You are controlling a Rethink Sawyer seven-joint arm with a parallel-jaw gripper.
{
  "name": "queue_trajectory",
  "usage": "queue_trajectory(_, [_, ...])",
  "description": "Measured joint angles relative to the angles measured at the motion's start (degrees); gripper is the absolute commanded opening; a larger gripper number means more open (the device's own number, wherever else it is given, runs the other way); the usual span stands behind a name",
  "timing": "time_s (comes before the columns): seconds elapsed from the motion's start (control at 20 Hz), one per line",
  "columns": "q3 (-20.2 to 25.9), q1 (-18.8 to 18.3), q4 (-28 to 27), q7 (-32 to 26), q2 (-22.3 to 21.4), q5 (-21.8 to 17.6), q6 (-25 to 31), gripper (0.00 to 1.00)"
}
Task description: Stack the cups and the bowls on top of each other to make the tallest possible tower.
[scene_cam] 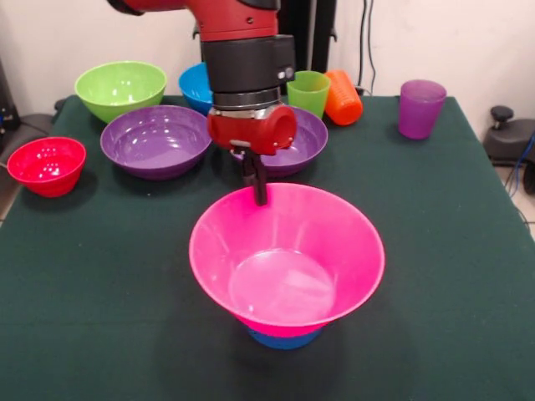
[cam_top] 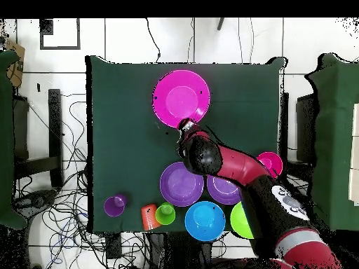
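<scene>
The big pink bowl [scene_cam: 284,259] [cam_top: 181,98] sits level on a blue bowl [scene_cam: 284,338] near the table's front. My gripper [scene_cam: 257,190] [cam_top: 186,126] is at its far rim, shut on the rim with one finger inside the bowl. Behind stand two purple bowls [scene_cam: 156,139] [scene_cam: 301,146], a lime green bowl [scene_cam: 121,88], a second blue bowl [scene_cam: 195,83] partly hidden by my arm, and a small red bowl [scene_cam: 48,164]. The green cup [scene_cam: 308,92] stands upright, the orange cup [scene_cam: 343,97] leans beside it, and the purple cup [scene_cam: 420,108] stands apart.
The dark green table [scene_cam: 84,276] ends close to the red bowl on one side and beyond the purple cup on the other. Cables and chairs lie around the table in the overhead view.
</scene>
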Motion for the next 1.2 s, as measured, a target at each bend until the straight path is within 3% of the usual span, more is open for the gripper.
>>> queue_trajectory(0.5, [-1.06, 1.53, 0.96, 0.00, 0.80, -0.01, -5.70, 0.00])
queue_trajectory(0.85, [-1.09, -0.91, 0.95, 0.01, 2.91, -2.04, -9.88, 0.00])
queue_trajectory(1.2, [-1.09, -2.74, 0.93, 0.01, 3.67, -4.64, -9.91, 0.00])
